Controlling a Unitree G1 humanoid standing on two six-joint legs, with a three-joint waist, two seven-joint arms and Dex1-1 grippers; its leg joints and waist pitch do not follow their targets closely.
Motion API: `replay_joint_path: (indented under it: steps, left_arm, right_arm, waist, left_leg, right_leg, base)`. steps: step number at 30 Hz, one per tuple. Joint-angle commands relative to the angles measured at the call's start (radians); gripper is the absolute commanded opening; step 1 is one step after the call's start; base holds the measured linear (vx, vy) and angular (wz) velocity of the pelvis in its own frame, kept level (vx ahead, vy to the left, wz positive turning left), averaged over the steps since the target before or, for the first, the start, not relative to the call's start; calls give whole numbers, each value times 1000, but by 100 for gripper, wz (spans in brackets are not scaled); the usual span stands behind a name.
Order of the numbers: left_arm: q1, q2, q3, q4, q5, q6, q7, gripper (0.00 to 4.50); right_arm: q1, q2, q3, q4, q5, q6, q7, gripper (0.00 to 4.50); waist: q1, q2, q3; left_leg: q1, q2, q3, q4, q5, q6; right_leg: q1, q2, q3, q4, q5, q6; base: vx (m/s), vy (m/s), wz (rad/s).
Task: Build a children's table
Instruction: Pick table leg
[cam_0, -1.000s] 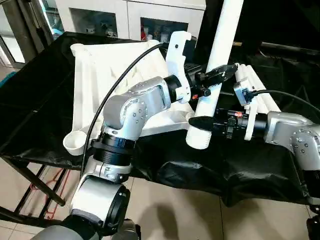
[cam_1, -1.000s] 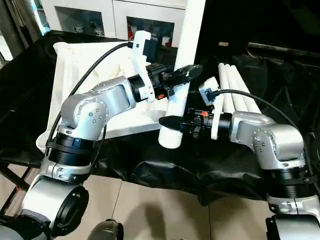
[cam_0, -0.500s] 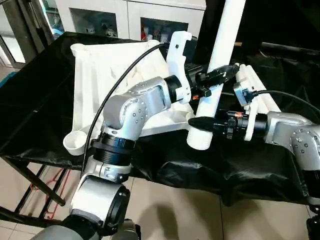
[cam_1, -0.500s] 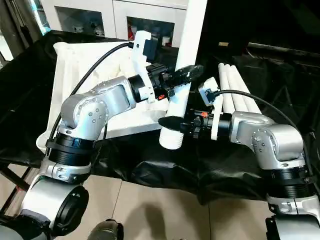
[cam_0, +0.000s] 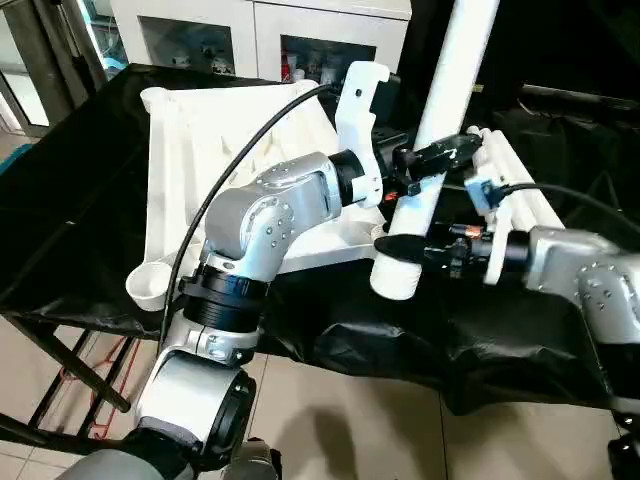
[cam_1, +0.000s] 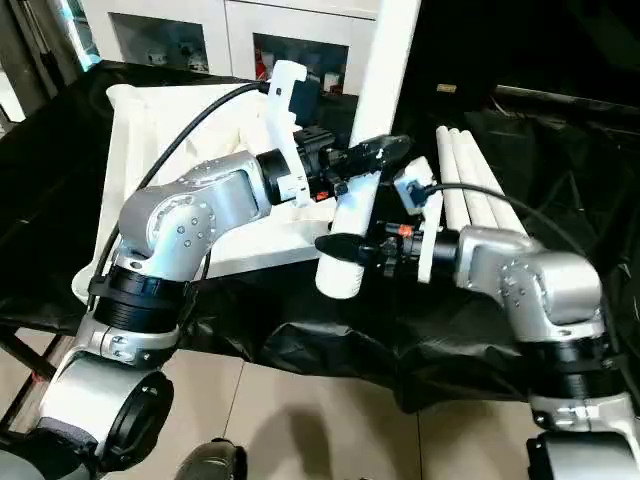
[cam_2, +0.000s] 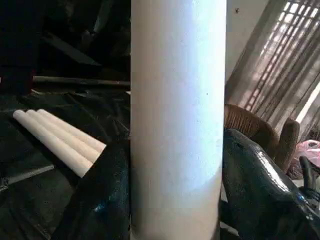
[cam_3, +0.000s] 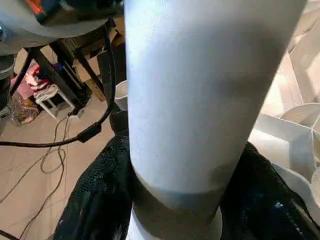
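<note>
A white tapered table leg (cam_0: 442, 90) stands nearly upright above the work table's front edge, its thick ringed end (cam_0: 394, 277) lowest. My left gripper (cam_0: 432, 160) is shut on the leg at mid height; in the left wrist view the leg (cam_2: 177, 125) sits between black fingers (cam_2: 102, 200) pressed against both sides. My right gripper (cam_0: 402, 246) grips it from the right just above the ring, with its fingers (cam_3: 95, 200) hugging the leg (cam_3: 200, 100). The white tabletop (cam_0: 200, 150) lies ribbed side up behind my left arm, a corner socket (cam_0: 150, 285) at its near end.
Three spare white legs (cam_0: 520, 185) lie side by side on the black-draped work table (cam_0: 400, 340), behind my right arm. A white cabinet (cam_0: 260, 30) stands beyond the table. Tiled floor (cam_0: 330, 420) lies below the table's front edge.
The right gripper's fingers have drawn in onto the leg's lower part. The leg has tilted slightly, its top going right and its ringed end left. Both arms stay nearly in place.
</note>
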Motion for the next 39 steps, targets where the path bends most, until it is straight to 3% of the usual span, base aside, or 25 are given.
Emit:
replay_joint_path:
  steps: [1,3,7,8,9,10,12,13,14,16,17,20,22,23,24,25,26,27,29,30,31,32,33,36,39]
  left_arm:
    - [5,-10,-2,-27,2,-6,3,303]
    - [11,-49,66,-32,-35,-103,8,321]
    - [15,-80,137,-61,-130,-117,-19,331]
    - [9,-98,167,-54,-141,-145,11,331]
    - [-8,-130,242,-33,-184,-185,72,331]
    - [-15,-138,266,-24,-197,-201,91,331]
    - [-27,-144,304,-11,-210,-237,120,331]
    - [-28,-142,309,-10,-207,-247,123,331]
    - [-29,-138,315,-8,-201,-263,128,331]
    - [-1,-84,291,-41,-83,-320,178,331]
    - [30,-26,222,-67,37,-339,196,331]
    - [104,86,81,-117,247,-373,233,331]
    - [167,119,54,-163,301,-386,259,331]
    - [279,114,83,-241,311,-393,304,331]
    - [342,113,95,-273,315,-380,329,331]
    - [381,113,100,-290,320,-370,345,331]
    - [440,139,81,-302,380,-371,381,331]
    - [480,156,68,-309,427,-377,406,331]
    - [547,146,77,-332,413,-357,406,331]
    - [573,138,77,-342,426,-358,426,331]
    - [604,137,64,-348,463,-398,445,331]
    - [618,139,55,-348,482,-418,452,331]
    - [624,140,51,-348,491,-428,455,331]
    - [655,120,68,-348,527,-416,532,331]
    - [674,129,53,-364,543,-413,537,331]
  right_arm:
    - [11,4,-36,-25,19,-4,-22,191]
    - [31,44,-77,-45,49,-2,-63,191]
    - [43,72,-107,-61,72,3,-94,191]
    - [48,83,-117,-67,80,1,-105,191]
    - [58,118,-152,-81,102,-1,-146,191]
    - [63,129,-162,-87,107,-5,-161,191]
    - [72,150,-185,-100,111,-15,-195,191]
    - [74,155,-191,-104,111,-18,-204,191]
    - [78,164,-200,-110,112,-23,-221,191]
    - [93,167,-218,-148,77,-44,-295,191]
    - [104,149,-204,-168,24,-67,-326,191]
    - [127,122,-185,-208,-75,-112,-387,191]
    - [138,134,-195,-230,-118,-143,-449,191]
    - [157,189,-219,-248,-207,-274,-562,191]
    - [187,214,-218,-282,-229,-299,-597,191]
    - [208,228,-213,-306,-241,-307,-614,191]
    - [239,252,-202,-337,-259,-324,-639,191]
    - [260,269,-193,-356,-270,-338,-660,191]
    - [298,284,-156,-382,-341,-390,-719,191]
    - [316,277,-124,-385,-404,-431,-758,191]
    - [336,278,-111,-393,-383,-374,-759,191]
    - [344,284,-111,-394,-350,-336,-745,191]
    - [349,289,-114,-392,-331,-319,-738,191]
    - [388,328,-94,-319,-421,-366,-818,191]
    - [388,340,-99,-304,-445,-379,-838,191]
  waist:
    - [1,-8,-107]
    - [3,-7,-106]
    - [2,-8,-108]
    - [4,-2,-107]
    - [2,-2,-105]
    - [5,3,-106]
    - [2,-2,-105]
    - [4,10,-106]
    - [2,6,-107]
    - [4,14,-108]
    - [3,14,-108]
    - [1,19,-109]
    - [-5,24,-108]
    - [-5,31,-109]
    - [-14,40,-111]
    - [-18,32,-111]
    - [-15,50,-114]
    - [-23,42,-113]
    - [-26,47,-111]
    - [-30,37,-106]
    - [-30,43,-105]
    - [-32,33,-100]
    - [-34,40,-97]
    - [-49,38,-95]
    - [-75,49,-93]
  left_leg:
    - [36,51,-19,-63,-85,12]
    - [36,53,-19,-63,-98,8]
    - [33,51,-20,-63,-96,8]
    - [37,52,-20,-62,-106,8]
    - [33,51,-19,-63,-118,6]
    - [36,51,-21,-63,-131,2]
    - [35,47,-20,-66,-146,0]
    - [35,48,-23,-66,-145,-3]
    - [36,49,-22,-68,-147,-10]
    - [38,54,-26,-73,-156,-24]
    - [38,54,-27,-74,-158,-29]
    - [44,55,-30,-85,-179,-66]
    - [41,54,-31,-89,-199,-92]
    - [41,52,-30,-87,-201,-96]
    - [32,54,-31,-88,-187,-101]
    - [30,52,-30,-87,-183,-98]
    - [36,47,-28,-81,-193,-83]
    - [33,45,-26,-82,-204,-65]
    - [35,45,-26,-87,-238,-64]
    - [41,46,-24,-91,-280,-71]
    - [43,47,-28,-93,-297,-78]
    - [42,47,-29,-98,-320,-72]
    - [45,49,-31,-100,-348,-72]
    - [50,45,-38,-103,-438,-95]
    - [62,64,-65,-115,-520,-155]
  right_leg:
    - [48,-77,34,-68,-20,-253]
    - [48,-78,35,-71,-16,-258]
    - [51,-77,32,-64,12,-278]
    - [47,-77,33,-67,2,-275]
    - [48,-78,34,-70,-2,-279]
    - [46,-79,33,-70,-16,-274]
    - [50,-79,33,-77,-65,-250]
    - [48,-79,34,-77,-75,-242]
    - [47,-76,33,-79,-84,-228]
    - [42,-74,35,-81,-97,-189]
    - [43,-73,34,-80,-99,-178]
    - [36,-69,36,-86,-139,-81]
    - [34,-73,36,-87,-158,-83]
    - [33,-72,36,-85,-153,-90]
    - [31,-75,34,-79,-109,-113]
    - [34,-72,32,-80,-91,-116]
    - [29,-67,34,-78,-81,-123]
    - [31,-61,36,-84,-91,-111]
    - [26,-62,37,-93,-157,-97]
    - [21,-61,37,-105,-237,-90]
    - [21,-63,37,-103,-268,-89]
    - [22,-63,37,-109,-318,-78]
    - [17,-63,39,-113,-352,-71]
    - [9,-66,36,-126,-455,-39]
    - [8,-26,14,-120,-369,-37]
  base:
    - [0,0,0]
    - [0,0,0]
    - [0,0,0]
    - [0,0,0]
    - [0,0,0]
    - [0,0,0]
    - [0,0,0]
    - [0,0,0]
    - [0,0,0]
    - [0,0,0]
    - [0,0,0]
    - [0,0,0]
    - [0,0,0]
    - [0,0,0]
    - [0,0,0]
    - [0,0,0]
    - [0,0,0]
    - [0,0,0]
    - [0,0,0]
    - [0,0,0]
    - [0,0,0]
    - [0,0,0]
    - [0,0,0]
    - [0,0,0]
    - [0,0,0]
